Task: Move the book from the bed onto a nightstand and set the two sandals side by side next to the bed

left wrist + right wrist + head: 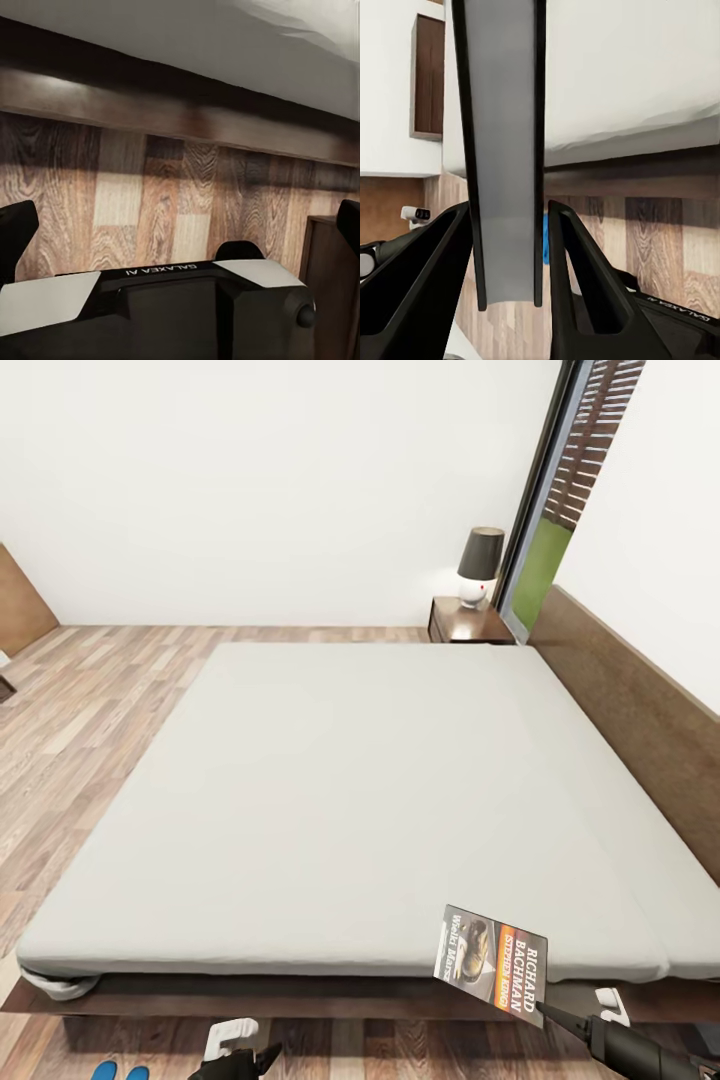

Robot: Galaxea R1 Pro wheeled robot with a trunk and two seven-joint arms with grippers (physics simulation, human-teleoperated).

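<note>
Right hand [510, 247] clamped on book [492, 958] by one edge at bed's [330, 790] near corner; could swing or slip. Left hand [180, 225] apart.

Right tool [510, 247] clamped, left tool [180, 225] spread.

Sandals [119, 1072] cut by bottom edge

We see the bed [330, 790] filling frame centre | nightstand [468, 622] upper right behind it, lamp [479, 565] on top | book [492, 958] lower right at the bed's near edge, in the right gripper [548, 1011] | sandals [119, 1072] on the floor [80, 700], bottom left
</note>
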